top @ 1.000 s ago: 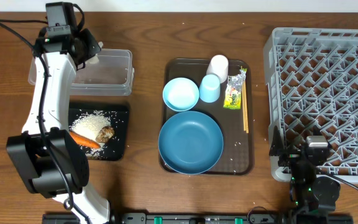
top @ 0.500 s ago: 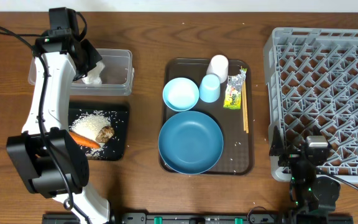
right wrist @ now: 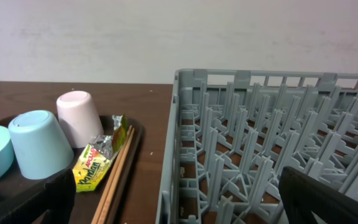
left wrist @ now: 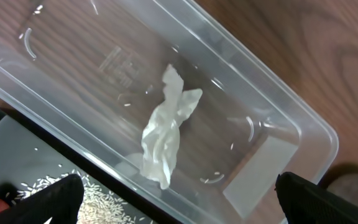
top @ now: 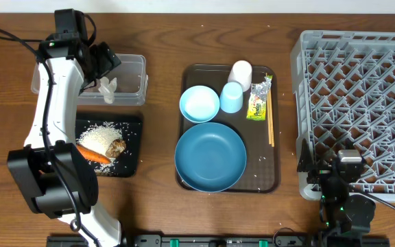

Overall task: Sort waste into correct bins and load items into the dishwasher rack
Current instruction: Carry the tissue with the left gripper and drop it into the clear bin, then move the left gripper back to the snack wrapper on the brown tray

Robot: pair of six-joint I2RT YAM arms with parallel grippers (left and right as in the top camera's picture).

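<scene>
My left gripper (top: 103, 63) (left wrist: 179, 190) hangs open over the clear tub (top: 130, 68) (left wrist: 303, 134). The crumpled white tissue (top: 107, 88) (left wrist: 165, 134) lies loose inside the tub. Rice (top: 101, 136), a carrot (top: 93, 154) and a brown lump (top: 117, 147) lie in the black tray (top: 134, 123). The dark-blue plate (top: 210, 156), light-blue bowl (top: 199, 103), light-blue cup (top: 231, 97) (right wrist: 39, 146), white cup (top: 241, 72) (right wrist: 79, 118), snack wrapper (top: 258, 99) (right wrist: 95, 165) and chopsticks (top: 270, 123) (right wrist: 117, 177) rest on the brown serving tray (top: 269, 175). My right gripper (top: 340, 163) (right wrist: 176, 199) stands open at the near-left corner of the grey rack (top: 362, 89) (right wrist: 260, 143).
Stray rice grains dot the brown serving tray and the black tray's floor (left wrist: 17, 155). The left arm's white links (top: 53, 116) stretch over the black tray's left side. A black cable (top: 9, 34) runs across the far-left tabletop.
My left gripper has opened and the tissue has dropped from it into the clear tub. The right arm has not moved.
</scene>
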